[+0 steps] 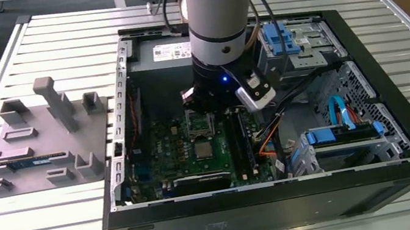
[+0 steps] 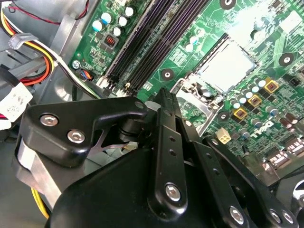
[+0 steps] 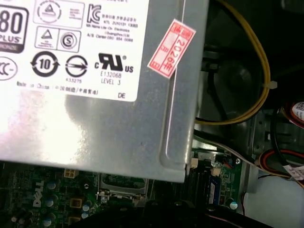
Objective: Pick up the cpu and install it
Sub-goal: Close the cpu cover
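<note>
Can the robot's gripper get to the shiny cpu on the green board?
Probably yes. The gripper hangs just above the motherboard, close to the cpu, whose top is bare with nothing lying across it.

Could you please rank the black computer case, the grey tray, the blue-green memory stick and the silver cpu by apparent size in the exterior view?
1. Black open computer case
2. Grey plastic tray
3. Thin blue-green memory stick
4. Small silver-grey square cpu

The cpu [image 2: 223, 64] lies flat in its socket [image 2: 190, 85] on the green motherboard [image 2: 209, 19], near black memory slots [image 2: 161, 38].
</note>
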You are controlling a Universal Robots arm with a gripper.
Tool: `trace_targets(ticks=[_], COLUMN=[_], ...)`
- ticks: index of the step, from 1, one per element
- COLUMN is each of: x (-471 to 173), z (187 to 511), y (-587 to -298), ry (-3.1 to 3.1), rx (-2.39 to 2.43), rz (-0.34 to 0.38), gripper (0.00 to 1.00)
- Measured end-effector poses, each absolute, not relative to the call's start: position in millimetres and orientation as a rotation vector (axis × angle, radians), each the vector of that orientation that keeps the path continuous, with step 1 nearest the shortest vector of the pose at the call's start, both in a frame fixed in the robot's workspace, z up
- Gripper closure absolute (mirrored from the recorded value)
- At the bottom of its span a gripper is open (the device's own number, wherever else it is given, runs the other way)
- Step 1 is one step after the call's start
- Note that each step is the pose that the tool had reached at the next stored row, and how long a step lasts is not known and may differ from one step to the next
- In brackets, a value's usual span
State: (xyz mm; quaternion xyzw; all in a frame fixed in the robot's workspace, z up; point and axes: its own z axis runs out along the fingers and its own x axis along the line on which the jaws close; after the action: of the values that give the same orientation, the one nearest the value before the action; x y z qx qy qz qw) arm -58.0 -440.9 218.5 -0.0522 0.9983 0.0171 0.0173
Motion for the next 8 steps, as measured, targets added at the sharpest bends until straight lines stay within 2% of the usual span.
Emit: trace_targets(ticks=[8], x=[-54.7], z=[217.5], y=[-436.6], ry=[3.1], rx=[-0.199], rz=[0.054], gripper=[0.89])
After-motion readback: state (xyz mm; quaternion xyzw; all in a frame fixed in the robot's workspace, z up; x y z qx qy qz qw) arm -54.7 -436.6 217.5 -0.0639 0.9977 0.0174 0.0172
